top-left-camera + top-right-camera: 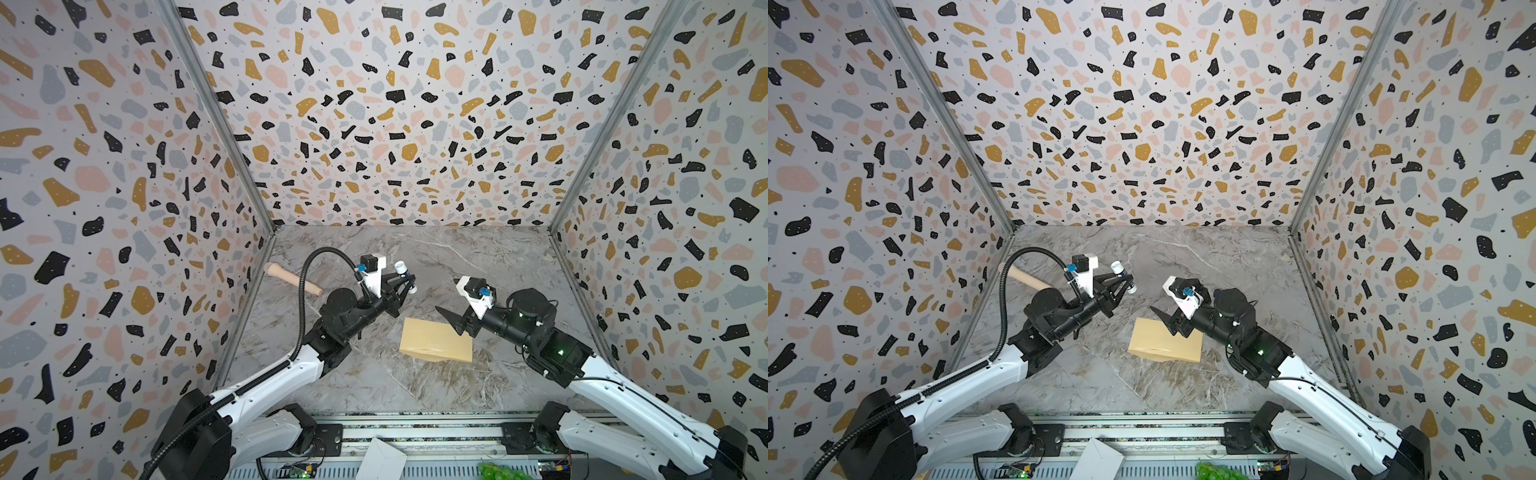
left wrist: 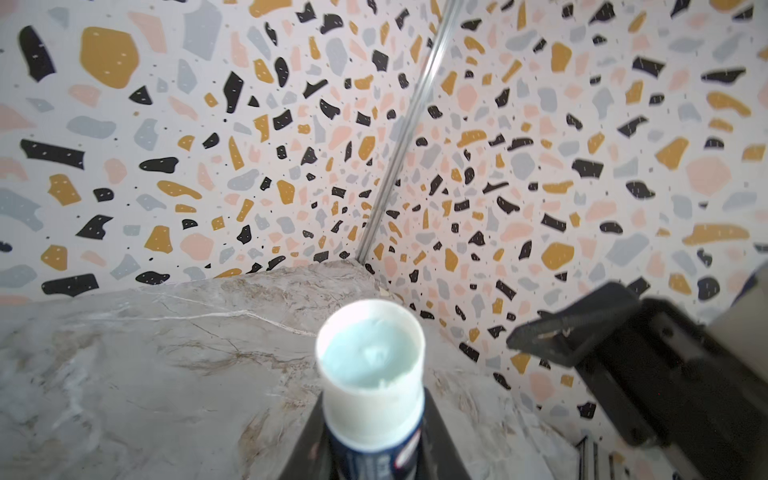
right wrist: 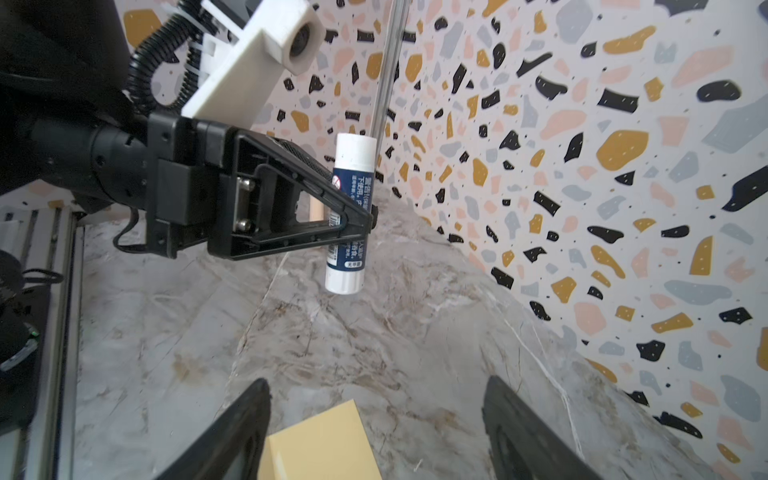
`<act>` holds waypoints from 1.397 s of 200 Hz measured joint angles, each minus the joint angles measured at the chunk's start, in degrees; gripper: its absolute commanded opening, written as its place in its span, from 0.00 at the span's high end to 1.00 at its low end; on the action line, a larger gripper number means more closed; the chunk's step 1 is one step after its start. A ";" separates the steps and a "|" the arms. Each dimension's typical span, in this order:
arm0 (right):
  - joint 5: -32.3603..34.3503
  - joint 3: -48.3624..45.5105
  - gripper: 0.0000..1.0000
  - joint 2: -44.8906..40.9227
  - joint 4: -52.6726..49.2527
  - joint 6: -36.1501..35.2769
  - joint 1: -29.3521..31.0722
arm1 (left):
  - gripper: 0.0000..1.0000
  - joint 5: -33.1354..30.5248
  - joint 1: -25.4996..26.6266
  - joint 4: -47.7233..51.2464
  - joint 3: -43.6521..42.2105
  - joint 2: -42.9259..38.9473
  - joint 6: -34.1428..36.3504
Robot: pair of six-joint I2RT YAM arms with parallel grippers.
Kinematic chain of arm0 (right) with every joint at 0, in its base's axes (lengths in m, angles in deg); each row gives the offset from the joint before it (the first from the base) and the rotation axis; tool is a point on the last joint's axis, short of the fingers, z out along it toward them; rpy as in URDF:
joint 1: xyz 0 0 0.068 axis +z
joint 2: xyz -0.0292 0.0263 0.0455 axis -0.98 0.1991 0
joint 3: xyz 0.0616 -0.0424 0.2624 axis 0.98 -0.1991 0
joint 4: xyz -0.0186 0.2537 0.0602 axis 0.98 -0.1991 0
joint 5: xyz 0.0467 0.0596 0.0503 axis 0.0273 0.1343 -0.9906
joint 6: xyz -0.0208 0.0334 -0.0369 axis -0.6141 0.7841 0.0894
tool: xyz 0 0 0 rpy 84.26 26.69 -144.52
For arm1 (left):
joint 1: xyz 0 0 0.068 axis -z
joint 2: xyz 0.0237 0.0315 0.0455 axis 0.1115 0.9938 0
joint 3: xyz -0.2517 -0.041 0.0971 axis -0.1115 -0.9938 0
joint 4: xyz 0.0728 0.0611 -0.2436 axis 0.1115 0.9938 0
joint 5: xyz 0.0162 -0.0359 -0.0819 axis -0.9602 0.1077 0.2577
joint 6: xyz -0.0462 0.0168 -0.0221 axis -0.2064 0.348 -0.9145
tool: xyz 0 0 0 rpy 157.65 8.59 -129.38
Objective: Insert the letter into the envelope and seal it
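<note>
Black fingers of the left gripper [image 1: 409, 282]: raised over the far middle of the marble table [image 1: 415, 386], jaws drawn narrow and clamped on a glue stick [image 1: 404, 273]. Grips it across the dark blue label, roughly upright, with both white ends clear of the fingers and well above the tabletop. Shows, in the left wrist view, the uncapped end of the glue stick [image 2: 372, 365] filled with pale blue glue.

Then the right gripper [image 1: 448, 321]: hangs with jaws spread wide and holds nothing. Sits over the far right corner of the envelope [image 1: 432, 343] in both top views. Frames the far left corner of the envelope [image 3: 320, 444] between its two fingers in the right wrist view. Keeps the lower fingertip well clear of the paper.

As for the tan envelope [image 1: 1158, 347] itself: lies flat near the middle of the table, between the two arms and nearer the right one. Hides its inside, so contents cannot be told. Shows a paler sliver along its near edge.

Elsewhere: a wooden handle [image 1: 291, 277] lying at the far left of the table, behind the left arm. Down on the front rail, a white paper piece [image 1: 382, 459] and a green bunch [image 1: 496, 471].
</note>
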 measured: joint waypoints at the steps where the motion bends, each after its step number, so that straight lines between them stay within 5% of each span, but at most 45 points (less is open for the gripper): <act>1: -0.02 -0.28 0.24 -0.04 0.42 -0.02 0.00 | 1.00 -0.24 0.00 -0.04 0.00 0.00 -0.81; 37: -0.42 -12.94 0.26 1.29 22.95 -3.52 1.75 | 1.00 -5.62 0.20 -0.94 -0.13 0.00 -14.62; 89: 1.97 -12.74 0.33 13.07 42.82 -9.03 5.49 | 1.00 -9.40 2.27 -1.29 -0.33 0.00 -26.45; 157: 5.86 -8.07 0.46 23.71 52.06 -13.42 6.71 | 1.00 -9.53 2.64 -2.62 -0.48 0.02 -31.80; 279: 8.72 -4.46 0.68 28.79 53.79 -14.82 6.73 | 1.00 -8.35 2.64 -3.34 -0.48 0.02 -33.48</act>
